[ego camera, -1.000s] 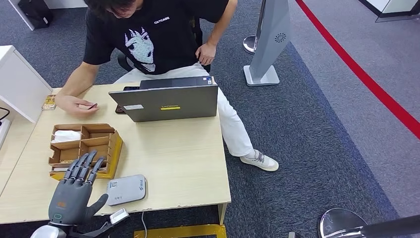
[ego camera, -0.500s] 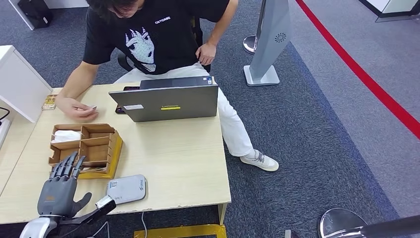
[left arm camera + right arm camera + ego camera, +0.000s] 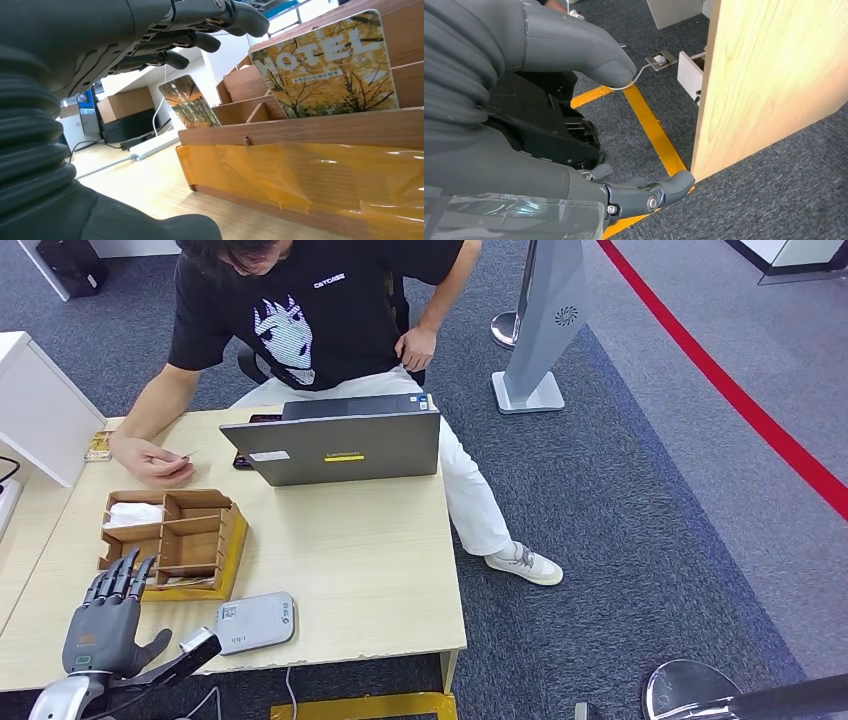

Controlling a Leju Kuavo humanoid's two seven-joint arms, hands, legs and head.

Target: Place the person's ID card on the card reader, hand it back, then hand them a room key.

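My left hand [image 3: 105, 625] hovers open over the table's near-left corner, fingers spread and pointing at the wooden organizer [image 3: 172, 531]. In the left wrist view, the left hand [image 3: 125, 40] faces hotel key cards standing in the organizer's slots: one printed HOTEL [image 3: 325, 65] and another [image 3: 189, 102] farther back. The grey card reader [image 3: 255, 622] lies flat just right of the hand. Across the table a seated person pinches a small ID card [image 3: 186, 456] in one hand. My right hand [image 3: 509, 100] hangs open below the table beside its wooden side panel [image 3: 769, 70].
A grey laptop [image 3: 340, 445] stands open at the far side of the table [image 3: 350, 560], a dark phone [image 3: 243, 458] next to it. A white cabinet [image 3: 40, 405] borders the left side, with a small booklet [image 3: 98, 446] by it. A stanchion base [image 3: 530, 390] stands on the carpet.
My left hand has drawn back from the organizer toward the near-left table corner. The person's hand stays in place, with the card tilted slightly.
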